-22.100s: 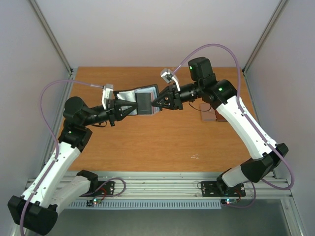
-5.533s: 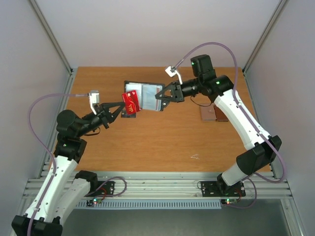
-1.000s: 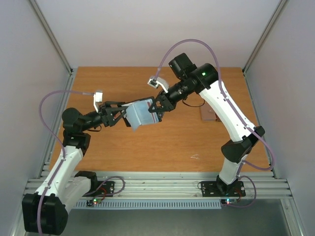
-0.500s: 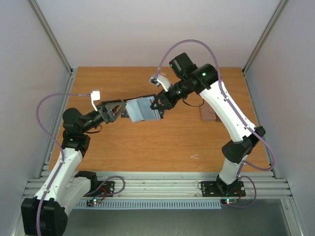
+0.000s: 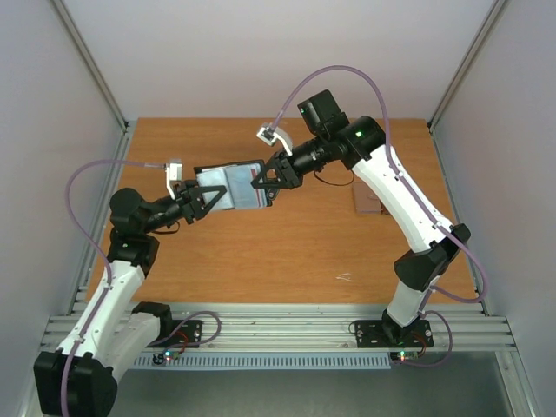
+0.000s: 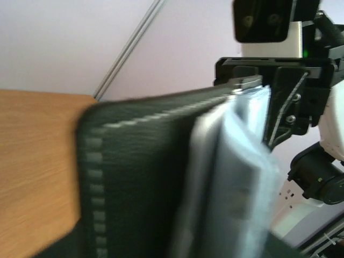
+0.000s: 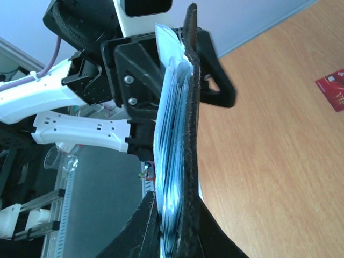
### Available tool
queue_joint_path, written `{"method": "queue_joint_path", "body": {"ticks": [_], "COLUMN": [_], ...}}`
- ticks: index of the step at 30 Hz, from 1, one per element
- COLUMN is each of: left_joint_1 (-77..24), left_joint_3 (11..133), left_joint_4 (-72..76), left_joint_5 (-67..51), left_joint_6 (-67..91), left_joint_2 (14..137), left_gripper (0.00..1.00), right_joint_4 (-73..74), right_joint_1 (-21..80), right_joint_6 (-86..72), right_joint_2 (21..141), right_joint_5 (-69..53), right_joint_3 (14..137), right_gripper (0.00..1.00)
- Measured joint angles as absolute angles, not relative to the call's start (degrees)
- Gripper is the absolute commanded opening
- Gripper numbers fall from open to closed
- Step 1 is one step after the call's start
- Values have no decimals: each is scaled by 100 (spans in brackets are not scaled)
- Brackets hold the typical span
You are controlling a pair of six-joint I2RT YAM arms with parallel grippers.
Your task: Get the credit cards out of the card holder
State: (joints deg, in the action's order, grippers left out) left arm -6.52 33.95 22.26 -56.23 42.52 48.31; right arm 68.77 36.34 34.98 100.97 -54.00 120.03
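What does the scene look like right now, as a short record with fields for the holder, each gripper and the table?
card holder: held off the table between both grippers, pale pockets showing
left gripper: closing on its left edge
right gripper: shut on its opposite edge
table: dark red card lying loose; brown piece at right

Your top camera looks down from high and behind at the whole table (image 5: 287, 252). Your two wrist cameras face each other, very close to the card holder (image 6: 134, 177). All three see it.
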Motion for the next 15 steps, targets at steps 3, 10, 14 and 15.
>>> {"method": "queue_joint_path", "body": {"ticks": [3,10,14,15], "left_joint_1": [-672,-794,-945,-965], "left_joint_3": [3533,3787,3793,3802], "left_joint_4": [2259,2239,2241,2244], "left_joint_5": [-5642,-5695,-5684,-5675], "left_joint_6": [4145,3846,3719,3701], "left_joint_2": [4816,4788,4807,4807], "left_gripper": [0,0,0,0], "right_joint_4": [6698,5634,5011,4915], "right_joint_1": [3634,3607,3645,3653], "right_joint_6": [3454,3039,2714,2652], "right_joint_2": [10097,9782,9498,9480], "right_joint_5": [-5483,-5188,-4759,-4716], "right_joint_3": [11987,11273,10713,10652], "right_gripper": [9,19,29,31]}}
